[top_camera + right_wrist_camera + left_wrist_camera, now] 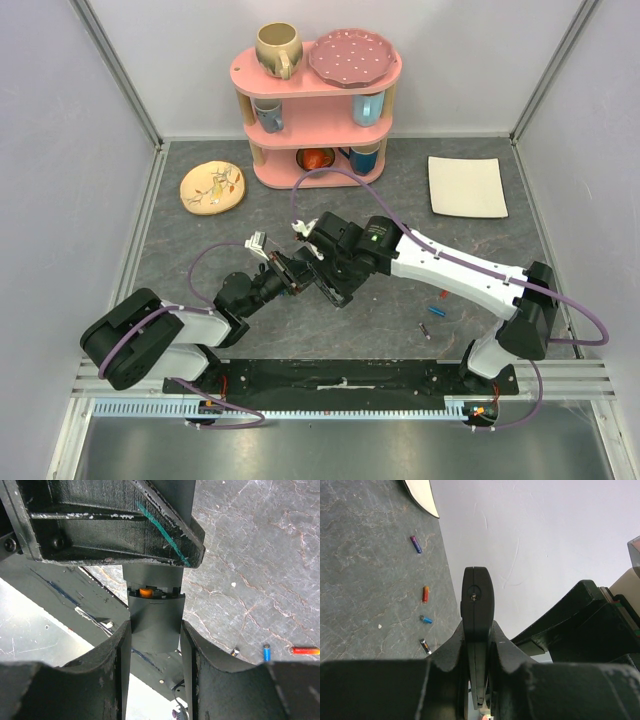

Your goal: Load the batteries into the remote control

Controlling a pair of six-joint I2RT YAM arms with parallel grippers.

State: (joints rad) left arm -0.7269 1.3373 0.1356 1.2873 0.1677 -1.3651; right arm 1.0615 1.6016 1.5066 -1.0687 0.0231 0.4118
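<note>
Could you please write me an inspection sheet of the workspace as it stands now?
Surface: grey marbled table; no spills seen.
Job's things: remote control held off the surface; an orange battery sits in its slot; four loose batteries lie on the surface.
Clutter: floral plate, white square plate, pink shelf at the back.
Grippers: left gripper and right gripper, both shut on the remote control.
Cables: purple cables loop along both arms.
Surroundings: pale walls; nothing else seen.
</note>
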